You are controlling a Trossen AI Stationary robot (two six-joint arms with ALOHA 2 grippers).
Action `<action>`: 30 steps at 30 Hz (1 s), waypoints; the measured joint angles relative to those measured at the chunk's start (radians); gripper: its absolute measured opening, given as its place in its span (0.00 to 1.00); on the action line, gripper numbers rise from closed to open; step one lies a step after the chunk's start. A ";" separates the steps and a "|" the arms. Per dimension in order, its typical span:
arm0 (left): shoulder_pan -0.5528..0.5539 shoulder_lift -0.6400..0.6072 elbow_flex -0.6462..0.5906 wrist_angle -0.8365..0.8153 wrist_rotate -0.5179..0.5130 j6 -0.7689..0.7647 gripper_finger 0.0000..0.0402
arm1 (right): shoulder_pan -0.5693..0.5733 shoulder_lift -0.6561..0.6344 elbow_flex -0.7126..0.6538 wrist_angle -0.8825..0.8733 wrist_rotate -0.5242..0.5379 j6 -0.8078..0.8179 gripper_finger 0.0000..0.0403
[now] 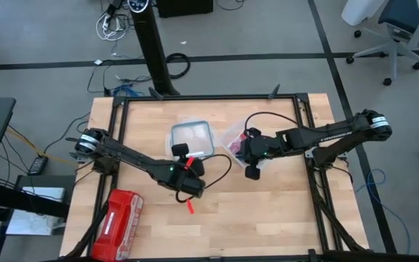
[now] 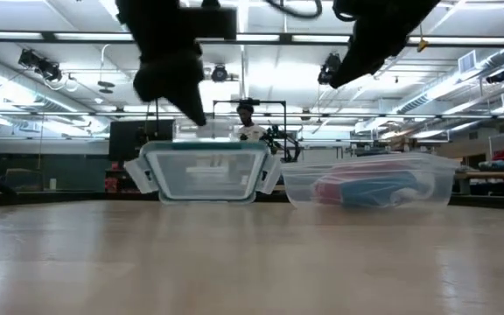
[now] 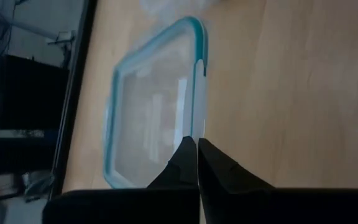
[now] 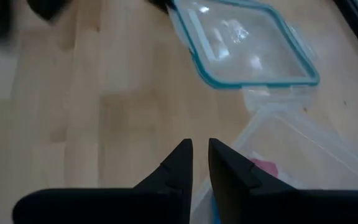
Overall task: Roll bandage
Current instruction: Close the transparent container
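Note:
The blue bandage (image 2: 390,189) lies inside a clear plastic container (image 2: 444,179) on the table, next to a red-pink roll (image 2: 329,188). In the right wrist view only a blue sliver of the bandage (image 4: 215,210) shows under the fingers. My left gripper (image 3: 197,144) is shut and holds nothing. It hangs above the table on the near side of the container's lid (image 3: 148,106). My right gripper (image 4: 201,147) hangs above the container's rim (image 4: 272,118). Its fingers stand a narrow gap apart with nothing between them.
The clear lid (image 1: 192,138), edged in teal, stands tilted on the table left of the container (image 1: 235,137). A red zip pouch (image 1: 118,216) lies at the table's near left corner. Bare wood stretches across the near half of the table (image 1: 268,218).

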 joint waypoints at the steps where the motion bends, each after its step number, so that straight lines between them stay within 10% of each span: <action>1: 0.002 -0.006 0.010 0.003 0.000 0.008 0.00 | 0.000 -0.007 0.000 -0.018 0.001 -0.007 0.12; 19: 0.151 -0.021 0.170 -0.014 -0.001 0.156 0.00 | -0.026 -0.096 -0.040 -0.282 0.100 0.081 0.12; 30: 0.229 -0.021 0.188 0.057 -0.034 0.253 0.00 | -0.134 0.051 -0.110 -0.197 -0.121 0.079 0.05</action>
